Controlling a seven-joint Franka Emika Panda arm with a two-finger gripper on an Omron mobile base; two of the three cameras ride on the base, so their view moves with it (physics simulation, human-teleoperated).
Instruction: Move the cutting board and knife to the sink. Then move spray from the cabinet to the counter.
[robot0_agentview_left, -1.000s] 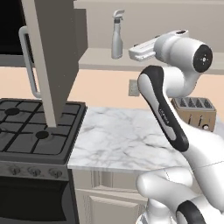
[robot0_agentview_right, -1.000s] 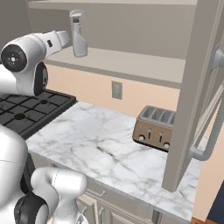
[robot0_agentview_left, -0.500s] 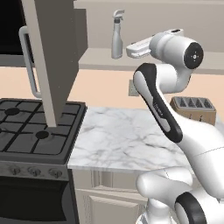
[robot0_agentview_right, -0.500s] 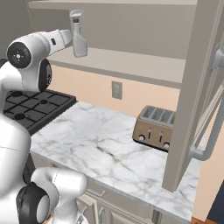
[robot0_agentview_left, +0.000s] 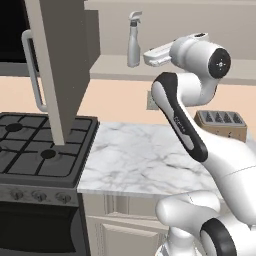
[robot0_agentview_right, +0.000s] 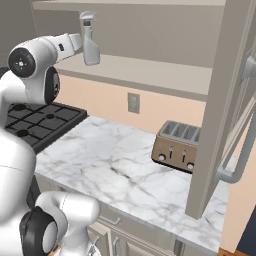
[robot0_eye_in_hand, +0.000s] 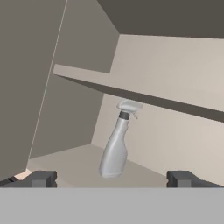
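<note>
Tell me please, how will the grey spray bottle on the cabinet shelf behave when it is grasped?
The spray bottle is tall and slim on a narrow base, so a sideways nudge would probably tip it. Its smooth, tapering body may slip upward through the fingers, so a grasp low on the body seems safer. It looks rigid. The open end effector stands short of it, not touching.

A home kitchen, rendered; a black gas stove (robot0_agentview_left: 35, 150) with burner grates and knobs stands beside a white marble counter (robot0_agentview_left: 145, 160) over cream panelled drawers (robot0_agentview_right: 120, 227); a metal toaster (robot0_agentview_right: 180, 146) sits against the peach wall; an open taupe wall cabinet (robot0_agentview_right: 150, 45) with bar-handled doors hangs above.
</note>
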